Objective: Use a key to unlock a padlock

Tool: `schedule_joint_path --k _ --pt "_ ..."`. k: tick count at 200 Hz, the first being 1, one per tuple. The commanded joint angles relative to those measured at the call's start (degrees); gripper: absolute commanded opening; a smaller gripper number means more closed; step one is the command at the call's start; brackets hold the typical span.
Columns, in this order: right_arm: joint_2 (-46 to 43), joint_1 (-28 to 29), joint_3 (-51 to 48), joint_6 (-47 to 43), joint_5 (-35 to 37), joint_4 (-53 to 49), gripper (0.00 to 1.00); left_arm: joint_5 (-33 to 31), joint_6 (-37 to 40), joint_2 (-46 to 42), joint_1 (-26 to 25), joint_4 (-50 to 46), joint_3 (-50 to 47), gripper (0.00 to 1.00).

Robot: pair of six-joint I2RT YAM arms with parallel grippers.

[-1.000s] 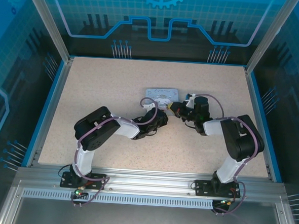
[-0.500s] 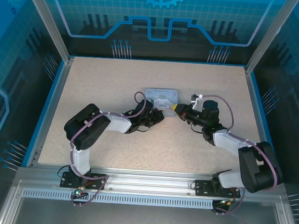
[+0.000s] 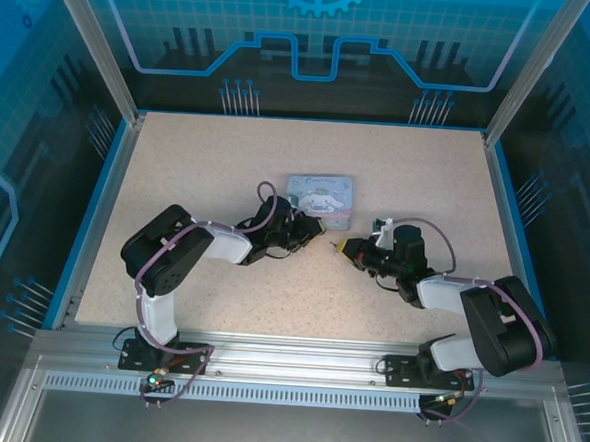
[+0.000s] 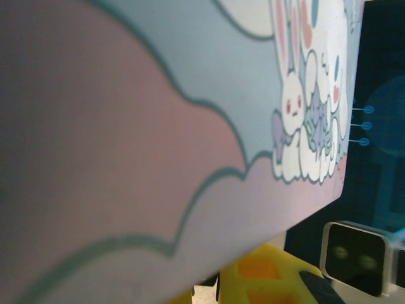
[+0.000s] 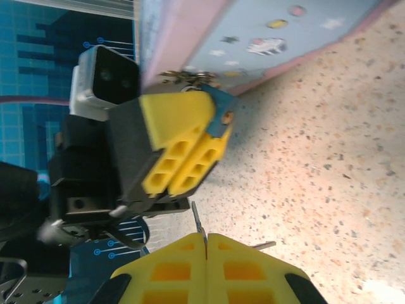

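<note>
In the right wrist view my left gripper [image 5: 209, 136] is shut on the padlock [image 5: 218, 109], a small blue body pinched at its yellow fingertips, with dark metal loops just above it. My right gripper [image 5: 205, 239] is shut on the key [image 5: 197, 219], whose thin blade sticks out toward the left gripper with a gap between them. From above, the left gripper [image 3: 313, 227] sits at the near edge of the pale blue box [image 3: 322, 194]. The right gripper [image 3: 341, 247] is a little nearer and to its right.
The pale blue patterned box [image 4: 190, 114] presses close over the left wrist camera, one yellow finger [image 4: 275, 278] below it. Speckled tabletop [image 3: 198, 165] spreads around the box. A blue rim and metal frame posts [image 3: 95, 49] border the table.
My right gripper has drawn back from the box toward the near edge, its arm folding low to the right. The left gripper has stayed by the box while its elbow swung left.
</note>
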Motion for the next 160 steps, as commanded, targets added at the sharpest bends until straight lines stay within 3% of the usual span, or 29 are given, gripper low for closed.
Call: schedule_joint_path --k 1,71,160 --pt "2.1 1.0 -1.4 2.6 1.5 5.4 0.00 3.5 -4.7 -1.9 0.5 7.8 -1.4 0.00" --pt "2.8 2.2 -0.8 8.3 4.8 8.7 0.00 4.3 -11.6 -0.6 0.7 18.9 -4.0 0.00" --pt "2.2 2.1 -0.2 13.7 7.8 11.7 0.00 4.4 -13.8 -0.1 0.8 22.0 -4.9 0.00"
